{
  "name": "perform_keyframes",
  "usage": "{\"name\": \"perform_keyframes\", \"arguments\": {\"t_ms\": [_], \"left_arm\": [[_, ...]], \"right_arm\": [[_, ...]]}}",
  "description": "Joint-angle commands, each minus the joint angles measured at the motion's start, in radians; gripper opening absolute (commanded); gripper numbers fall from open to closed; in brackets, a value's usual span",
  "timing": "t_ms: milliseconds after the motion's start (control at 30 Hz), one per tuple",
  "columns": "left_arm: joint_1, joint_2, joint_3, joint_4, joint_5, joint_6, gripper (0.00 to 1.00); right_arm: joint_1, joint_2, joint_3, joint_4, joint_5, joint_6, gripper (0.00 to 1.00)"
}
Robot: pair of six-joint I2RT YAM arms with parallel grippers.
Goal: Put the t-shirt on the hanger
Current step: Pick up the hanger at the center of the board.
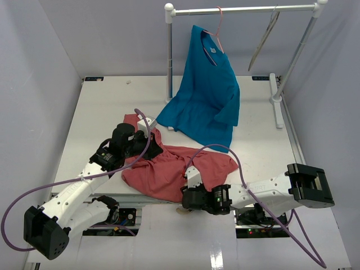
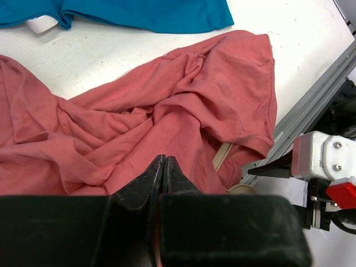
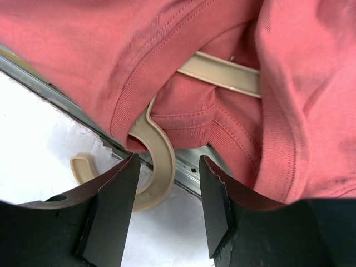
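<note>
The red t-shirt (image 1: pixel 169 169) lies crumpled at the table's near edge. The beige hanger is inside it: one arm (image 3: pixel 222 72) shows through the neck opening, and the hook (image 3: pixel 161 167) sticks out over the table's metal edge. The hook also shows in the top view (image 1: pixel 183 211), and an arm shows in the left wrist view (image 2: pixel 222 156). My right gripper (image 3: pixel 168 161) is open, its jaws on either side of the hook without touching it. It sits at the shirt's neck opening (image 1: pixel 190 188). My left gripper (image 2: pixel 164 158) is shut over the shirt's left part (image 1: pixel 153 147); I see no cloth between the jaws.
A teal shirt (image 1: pixel 205 95) hangs on a thin pink hanger (image 1: pixel 218 25) from the white rack (image 1: pixel 242 9) at the back, its hem draped on the table. A grey hanger (image 1: pixel 263 42) hangs to its right. The rack's foot (image 1: pixel 275 101) stands at the right.
</note>
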Motion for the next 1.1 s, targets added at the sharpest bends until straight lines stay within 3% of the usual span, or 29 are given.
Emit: {"name": "perform_keyframes", "arguments": {"t_ms": [0, 267, 433, 567, 600, 667, 933, 1067], "left_arm": [[0.002, -0.010, 0.022, 0.007, 0.014, 0.007, 0.13], [0.002, -0.014, 0.023, 0.007, 0.008, 0.006, 0.13], [0.002, -0.007, 0.028, 0.007, 0.030, 0.018, 0.17], [0.002, -0.005, 0.058, 0.000, 0.095, 0.077, 0.32], [0.002, -0.009, 0.075, -0.001, 0.114, 0.101, 0.46], [0.002, -0.028, 0.097, -0.002, 0.127, 0.148, 0.58], [0.002, -0.116, 0.244, -0.117, 0.121, 0.434, 0.59], [0.001, -0.148, 0.303, -0.203, 0.241, 0.535, 0.59]], "right_arm": [[0.019, 0.055, 0.010, 0.032, 0.016, 0.047, 0.53], [0.022, 0.090, -0.018, 0.077, 0.003, 0.073, 0.49], [0.019, 0.090, 0.007, 0.067, 0.017, 0.041, 0.09], [0.001, 0.036, 0.139, -0.100, 0.074, -0.016, 0.08], [-0.008, 0.007, 0.169, -0.134, 0.093, -0.032, 0.08], [-0.053, -0.031, 0.255, -0.207, 0.087, -0.100, 0.08], [-0.222, -0.097, 0.583, -0.456, -0.008, -0.289, 0.08], [-0.335, -0.084, 0.692, -0.559, -0.107, -0.363, 0.08]]}}
